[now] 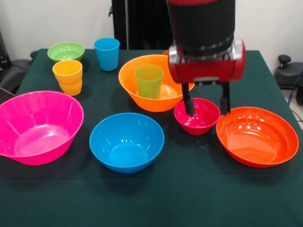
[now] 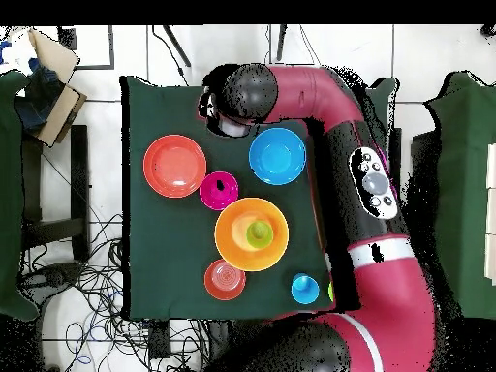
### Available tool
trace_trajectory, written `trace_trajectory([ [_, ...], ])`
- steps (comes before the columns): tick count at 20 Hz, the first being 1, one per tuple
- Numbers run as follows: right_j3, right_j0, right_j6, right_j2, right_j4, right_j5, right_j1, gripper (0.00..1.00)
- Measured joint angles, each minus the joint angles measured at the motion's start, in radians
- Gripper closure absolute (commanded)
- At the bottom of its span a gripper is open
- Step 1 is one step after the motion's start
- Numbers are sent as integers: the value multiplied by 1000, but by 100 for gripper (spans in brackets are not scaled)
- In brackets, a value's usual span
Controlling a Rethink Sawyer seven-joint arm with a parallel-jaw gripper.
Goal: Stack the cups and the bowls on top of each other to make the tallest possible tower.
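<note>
My jaws (image 1: 206,107) stand apart, high above the desk, on the front-edge side of the small magenta bowl (image 1: 196,116), between the medium blue bowl and the wide red-orange bowl (image 1: 257,135), which lies near one side edge of the desk (image 1: 156,198). Just beyond the magenta bowl sits the big orange bowl (image 1: 150,84) near the desk's middle, with the green cup (image 1: 149,81) standing upright inside it. The medium blue bowl (image 1: 126,141) rests toward the front edge, and the big pink bowl (image 1: 39,126) lies beside it at the other side edge. Near the far corner on that side are the yellow-orange cup (image 1: 68,77), the small green bowl (image 1: 66,51) and the blue cup (image 1: 107,53), each standing apart.
</note>
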Motion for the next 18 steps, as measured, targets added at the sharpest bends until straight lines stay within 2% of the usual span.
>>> trace_trajectory([
  [1, -31, 6, -1, 1, -5, 15, 17, 0],
  [3, -177, 32, -11, 12, -32, 88, 96, 0],
  [6, -309, 52, -24, 34, -59, 159, 165, 0],
  [10, -431, 64, -37, 56, -68, 245, 228, 0],
  [18, -455, 42, -37, 57, -46, 291, 214, 0],
])
